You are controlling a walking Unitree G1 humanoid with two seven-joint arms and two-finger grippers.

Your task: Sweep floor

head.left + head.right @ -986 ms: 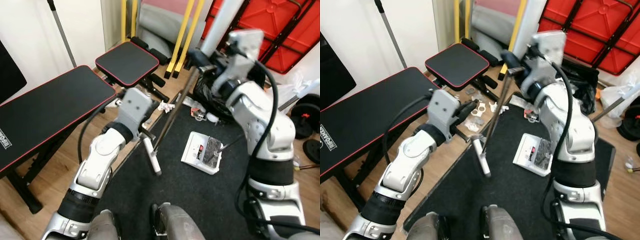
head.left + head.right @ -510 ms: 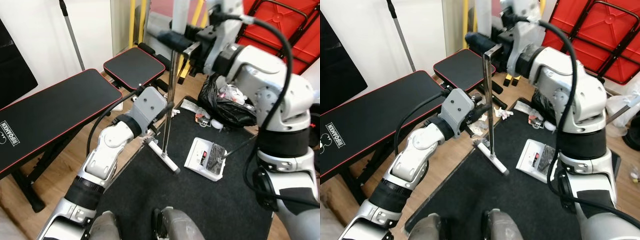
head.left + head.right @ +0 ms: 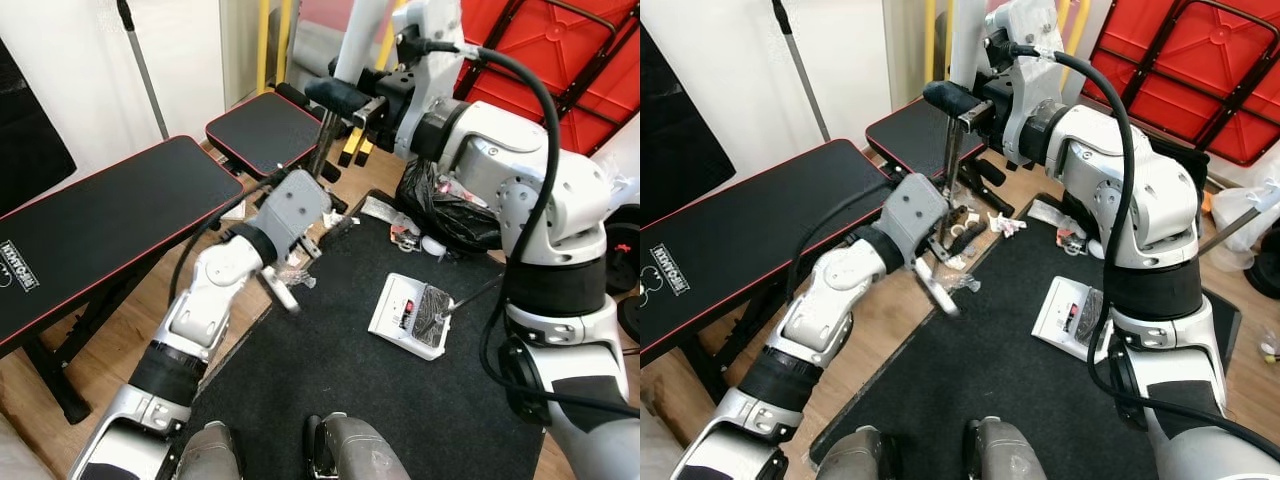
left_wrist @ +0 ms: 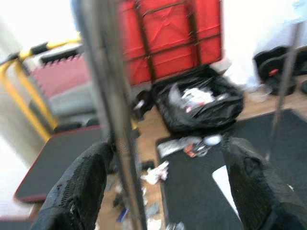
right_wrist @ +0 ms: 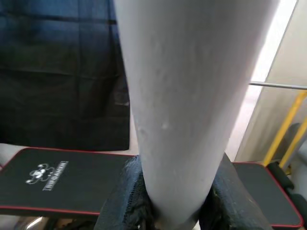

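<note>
Gripping the broom (image 3: 951, 170) high, the right gripper (image 3: 958, 105) is clamped on its pole; the left gripper (image 3: 940, 232) sits lower, fingers (image 4: 79, 191) apart around it. Long, stiff and light, it probably steers best two-handed, its head beside the black mat (image 3: 1020, 370).

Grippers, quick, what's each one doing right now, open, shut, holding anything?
Left gripper: fingers spread apart, the broom pole passing between them, not clamped.
Right gripper: shut on the broom handle, high up.
</note>
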